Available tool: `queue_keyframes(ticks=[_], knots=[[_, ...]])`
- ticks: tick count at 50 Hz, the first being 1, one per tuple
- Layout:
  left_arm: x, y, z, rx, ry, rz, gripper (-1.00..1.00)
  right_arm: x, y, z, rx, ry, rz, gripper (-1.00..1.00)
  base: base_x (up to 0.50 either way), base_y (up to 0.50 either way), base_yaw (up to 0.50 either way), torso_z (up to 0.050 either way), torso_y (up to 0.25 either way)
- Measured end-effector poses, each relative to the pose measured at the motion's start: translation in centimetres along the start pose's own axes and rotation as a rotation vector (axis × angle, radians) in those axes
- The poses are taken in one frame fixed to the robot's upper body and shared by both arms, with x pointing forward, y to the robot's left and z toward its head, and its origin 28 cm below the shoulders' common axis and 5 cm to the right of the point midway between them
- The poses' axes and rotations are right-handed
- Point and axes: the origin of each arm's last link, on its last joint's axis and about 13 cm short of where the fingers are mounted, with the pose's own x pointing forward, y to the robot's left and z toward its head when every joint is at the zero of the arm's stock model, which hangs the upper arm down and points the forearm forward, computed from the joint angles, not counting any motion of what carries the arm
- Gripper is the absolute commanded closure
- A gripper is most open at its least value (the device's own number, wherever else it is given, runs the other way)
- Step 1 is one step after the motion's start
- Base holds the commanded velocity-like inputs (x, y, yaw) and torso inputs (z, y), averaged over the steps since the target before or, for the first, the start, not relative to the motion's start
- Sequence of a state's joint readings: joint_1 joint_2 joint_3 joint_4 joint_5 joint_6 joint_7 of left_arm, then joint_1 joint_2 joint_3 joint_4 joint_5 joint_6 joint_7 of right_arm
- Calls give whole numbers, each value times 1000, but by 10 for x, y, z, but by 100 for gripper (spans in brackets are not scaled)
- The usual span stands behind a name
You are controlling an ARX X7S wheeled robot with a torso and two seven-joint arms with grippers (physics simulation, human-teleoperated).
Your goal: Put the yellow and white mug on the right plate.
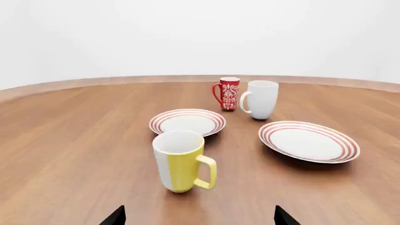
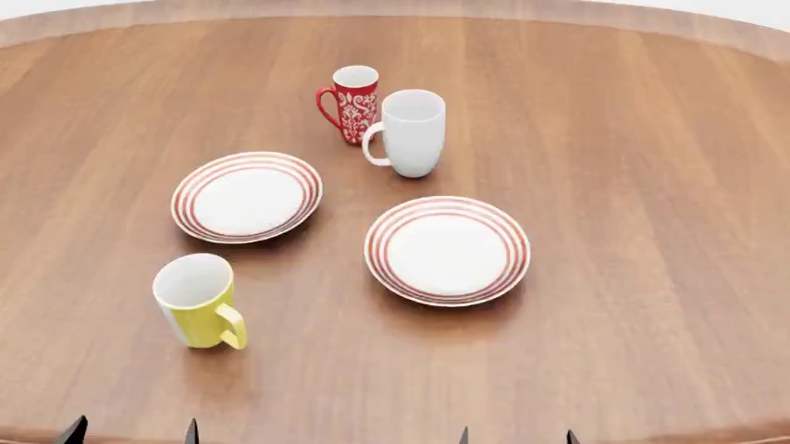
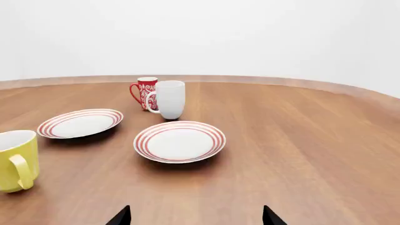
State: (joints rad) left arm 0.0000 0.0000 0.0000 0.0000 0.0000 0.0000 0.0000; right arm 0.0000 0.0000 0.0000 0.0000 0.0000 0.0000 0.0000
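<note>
The yellow and white mug (image 2: 198, 302) stands upright on the wooden table near its front left, handle turned toward the robot; it also shows as the mug (image 1: 181, 161) and the mug (image 3: 16, 161). The right plate (image 2: 447, 250), white with red rings, lies empty right of the mug and shows as the plate (image 1: 308, 141) and the plate (image 3: 179, 141). My left gripper (image 2: 131, 432) is open at the front edge, just short of the mug; its black tips frame the left gripper (image 1: 198, 217). My right gripper (image 2: 516, 436) is open too, in front of the right plate, seen as the right gripper (image 3: 196, 216).
A second ringed plate (image 2: 247, 197) lies behind the yellow mug. A tall plain white mug (image 2: 410, 132) and a slim red floral mug (image 2: 351, 103) stand together behind both plates. The round table's rim (image 2: 691, 18) curves along the back.
</note>
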Motion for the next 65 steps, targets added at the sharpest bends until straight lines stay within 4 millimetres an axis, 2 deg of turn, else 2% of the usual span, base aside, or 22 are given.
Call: queue_keyframes(ticks=[40,46,55,65], knots=[[0,1,-1,23,25,14,-100,2,1,1,4,15,-3,-100,0,0,0,0,0],[-1,2,8,40,-96,42,-100,1,1,9,34,-78,-2,-100,0,0,0,0,0],[-10,4,36,114,-462,113,-100,-3,2,31,90,-339,0,-100,15,0,0,0,0],[-19,3,47,139,-634,123,-100,-8,3,42,107,-475,20,-100,471,-113,0,0,0]])
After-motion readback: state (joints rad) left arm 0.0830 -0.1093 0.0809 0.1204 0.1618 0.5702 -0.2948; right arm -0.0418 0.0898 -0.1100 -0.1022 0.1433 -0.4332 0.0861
